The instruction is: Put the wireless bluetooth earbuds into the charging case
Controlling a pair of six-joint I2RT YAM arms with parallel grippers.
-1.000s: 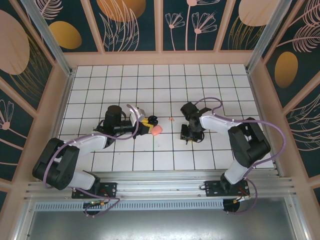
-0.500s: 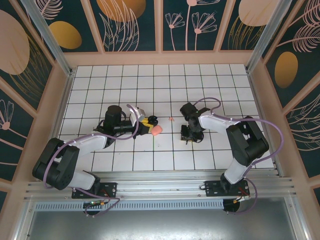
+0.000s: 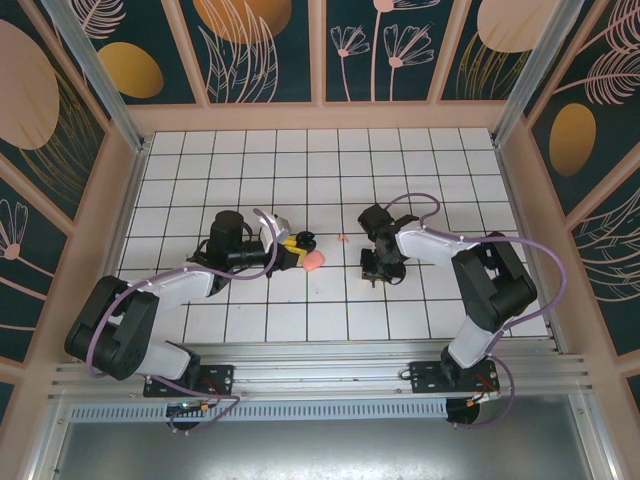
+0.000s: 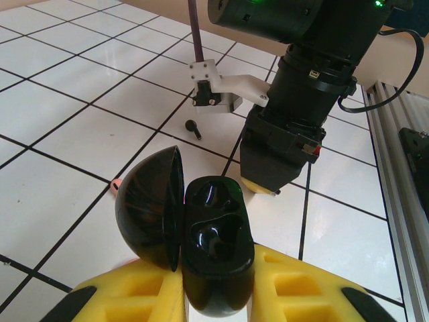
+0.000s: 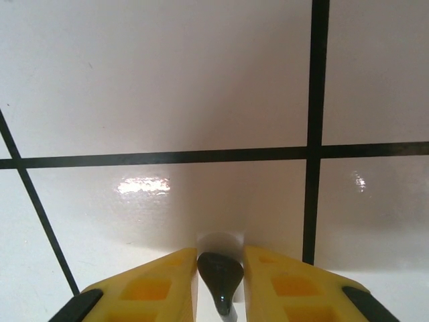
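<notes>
My left gripper (image 3: 300,250) (image 4: 218,285) is shut on the charging case (image 3: 313,261) (image 4: 216,248). The case is glossy black outside and inside, with its lid swung open to the left and both wells empty. My right gripper (image 3: 373,272) (image 5: 220,278) points straight down just above the tiles, shut on a black earbud (image 5: 220,276) between its yellow fingers. A second black earbud (image 4: 192,127) lies on the tile beyond the case, behind the right gripper (image 4: 275,182).
A tiny pink speck (image 3: 342,238) (image 4: 115,182) lies on the white grid table (image 3: 330,170) between the grippers. Wooden walls ring the table, and an aluminium rail (image 3: 320,362) runs along the near edge.
The right gripper has stayed in place with the earbud. The left arm and the case have stayed put.
</notes>
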